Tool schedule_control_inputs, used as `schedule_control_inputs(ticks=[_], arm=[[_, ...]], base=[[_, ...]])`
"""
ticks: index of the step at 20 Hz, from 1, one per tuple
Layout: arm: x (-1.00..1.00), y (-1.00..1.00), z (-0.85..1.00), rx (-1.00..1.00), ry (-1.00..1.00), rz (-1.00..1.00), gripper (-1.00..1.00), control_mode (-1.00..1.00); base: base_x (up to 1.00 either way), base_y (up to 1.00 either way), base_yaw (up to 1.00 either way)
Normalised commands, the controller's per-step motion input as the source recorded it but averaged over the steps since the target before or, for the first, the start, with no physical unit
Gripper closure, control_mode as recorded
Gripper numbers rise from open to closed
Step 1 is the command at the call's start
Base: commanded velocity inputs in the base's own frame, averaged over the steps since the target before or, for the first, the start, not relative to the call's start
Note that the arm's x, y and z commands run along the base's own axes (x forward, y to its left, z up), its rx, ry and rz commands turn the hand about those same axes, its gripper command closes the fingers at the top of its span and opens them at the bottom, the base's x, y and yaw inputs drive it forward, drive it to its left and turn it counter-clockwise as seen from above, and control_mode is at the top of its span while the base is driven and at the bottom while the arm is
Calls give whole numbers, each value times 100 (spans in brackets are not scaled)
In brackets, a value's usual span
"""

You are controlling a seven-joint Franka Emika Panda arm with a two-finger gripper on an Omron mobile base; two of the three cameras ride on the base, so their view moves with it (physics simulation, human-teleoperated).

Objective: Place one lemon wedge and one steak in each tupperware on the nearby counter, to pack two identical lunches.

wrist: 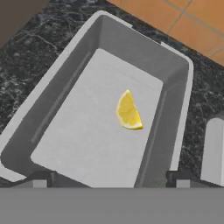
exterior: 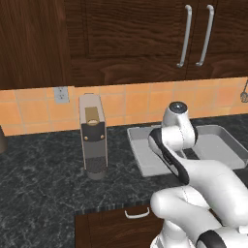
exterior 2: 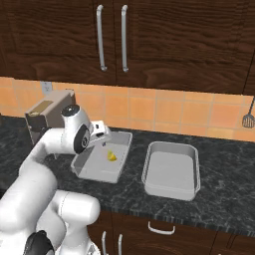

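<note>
And there it was: a lemon wedge (wrist: 128, 110) lay flat on the floor of the left tupperware (wrist: 61, 74), well inside its walls, toward the back. The pincer (wrist: 109, 178) hovered right above that tray, jaws spread wide and holding nothing. Beside it on the black marbled table (exterior 2: 224, 164) sat the second tupperware (exterior 2: 171, 172), slightly apart from the first. A coffee machine (exterior: 93, 136) stood upright to the left, against the orange tiled wall (exterior 2: 164, 112).

two tupperwares (exterior 2: 102, 160) (exterior 2: 171, 172), one lemon wedge (exterior 2: 112, 156)
</note>
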Motion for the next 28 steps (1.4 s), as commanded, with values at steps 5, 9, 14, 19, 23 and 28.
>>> schedule_control_inputs(ticks=[5, 9, 14, 19, 23, 28], arm=[[-99, 0, 76, 6, -7, 0, -100, -100], [-95, 0, 67, 8, -5, 0, -100, -100], [-64, 18, 33, 1, 1, 1, -100, -100], [-20, 2, -1, 1, -3, 1, -100, 100], [0, 0, 0, 0, 0, 0, -100, 100], [0, 0, 0, 0, 0, 0, -100, 100]], base=[[0, 0, 0], [0, 0, 0], [0, 0, 0], [-19, -5, -1], [-83, -61, -31], [-18, -77, -58]])
